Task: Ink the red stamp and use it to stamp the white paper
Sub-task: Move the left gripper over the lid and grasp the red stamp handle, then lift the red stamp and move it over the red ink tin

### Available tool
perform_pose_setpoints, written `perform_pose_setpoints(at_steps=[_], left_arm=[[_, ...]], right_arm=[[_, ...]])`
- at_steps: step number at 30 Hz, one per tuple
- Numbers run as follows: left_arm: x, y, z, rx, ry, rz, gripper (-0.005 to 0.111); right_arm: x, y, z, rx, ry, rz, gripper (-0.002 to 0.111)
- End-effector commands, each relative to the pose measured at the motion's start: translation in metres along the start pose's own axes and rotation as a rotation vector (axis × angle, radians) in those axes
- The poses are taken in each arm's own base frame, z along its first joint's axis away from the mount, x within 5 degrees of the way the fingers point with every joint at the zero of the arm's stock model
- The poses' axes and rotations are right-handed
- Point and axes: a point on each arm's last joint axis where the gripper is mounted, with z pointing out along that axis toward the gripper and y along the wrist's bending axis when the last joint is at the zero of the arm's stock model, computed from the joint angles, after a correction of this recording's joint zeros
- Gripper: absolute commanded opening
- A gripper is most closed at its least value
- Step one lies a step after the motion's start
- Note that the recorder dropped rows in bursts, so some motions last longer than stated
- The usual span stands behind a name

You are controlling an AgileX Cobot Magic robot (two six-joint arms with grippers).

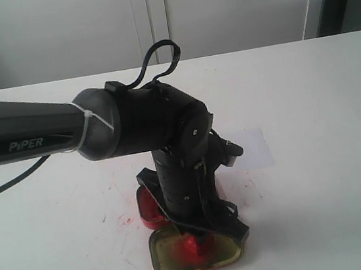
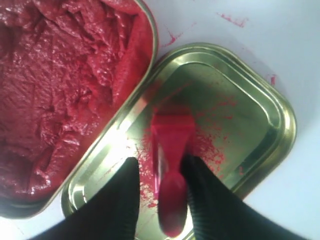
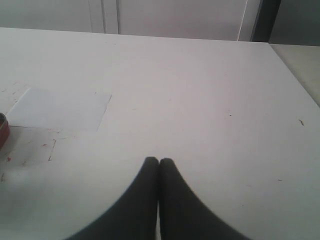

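Pick-up step: left gripper (image 2: 161,167) straddles the red stamp (image 2: 171,145), which lies in the gold lid (image 2: 250,115).
Jaws parted, gap on one side, not clamped. Right gripper (image 3: 159,165) closed, empty. Next: close on the handle, lift, press into the ink tin (image 2: 152,40) at lid's 12 o'clock. White paper (image 1: 251,146) at tin's 2 o'clock.

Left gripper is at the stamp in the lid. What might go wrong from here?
1. The red stamp lies in the gold lid, and the left gripper straddles its handle unevenly; closing may nudge or skew it.
2. The ink tin sits against the lid, so a swing toward the paste could knock either.
3. The white paper lies apart from the lid; a skewed grip could smear the print.
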Motion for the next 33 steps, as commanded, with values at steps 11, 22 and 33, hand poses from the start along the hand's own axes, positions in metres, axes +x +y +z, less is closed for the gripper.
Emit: perform_pose_setpoints(at_steps=[11, 22, 33], left_arm=[[0.002, -0.003, -0.001, 0.010, 0.018, -0.001, 0.000], [-0.005, -0.004, -0.042, 0.020, -0.040, 0.029, 0.000], [-0.016, 0.004, -0.079, 0.017, -0.076, 0.153, 0.000]], right_arm=[[0.000, 0.000, 0.000, -0.001, -0.013, -0.001, 0.000], [0.000, 0.000, 0.000, -0.001, -0.013, -0.001, 0.000], [0.000, 0.000, 0.000, -0.001, -0.013, -0.001, 0.000]])
